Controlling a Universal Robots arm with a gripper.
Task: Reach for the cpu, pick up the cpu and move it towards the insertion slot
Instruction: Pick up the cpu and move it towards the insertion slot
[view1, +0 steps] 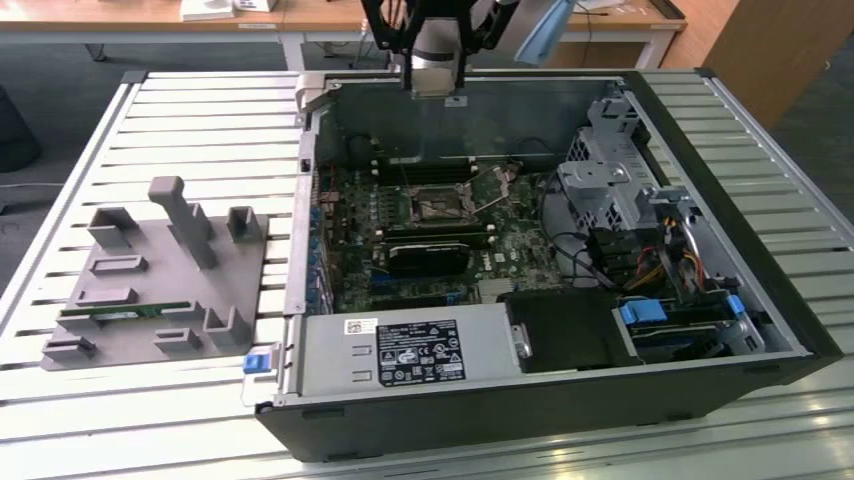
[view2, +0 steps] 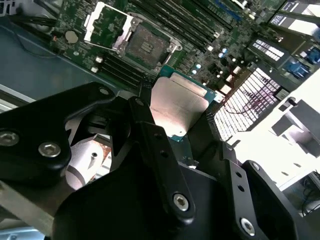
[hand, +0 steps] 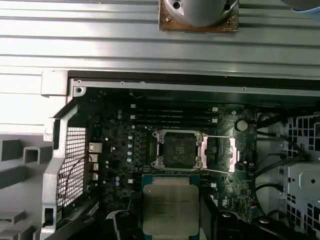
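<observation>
On the exterior view's left, a grey moulded fixture tray (view1: 154, 290) with blocky upright posts, matte and plastic-looking, carrying a thin green memory stick (view1: 123, 312) along one low ridge; under it, a ribbed table (view1: 200, 120) of pale metal slats. Further right, an open black computer case (view1: 534, 420), sheet steel walls, with a white printed label (view1: 418, 352) on the silver power supply, its writing too small to make out. Inside, a green circuit board (view1: 441, 250) dense with components, and at its middle the insertion slot (view1: 438, 204), a dark square socket in a shiny metal frame, lid swung open in the first wrist view (hand: 176, 149). Above the case's far wall, the gripper (view1: 438, 88), black-linked with a silvery body, clamped on the cpu (hand: 170, 205): a flat square chip, brushed silver top, pale greenish rim, faint engraved text unreadable. In the second wrist view, black fingers (view2: 160, 150) pressing the chip's edges, the cpu (view2: 177, 107) held clear above the board, near the slot (view2: 145, 45) but apart from it. At the right, a perforated steel drive cage (view1: 607, 190), coloured cables (view1: 654, 265) and a blue plastic latch (view1: 641, 312).
</observation>
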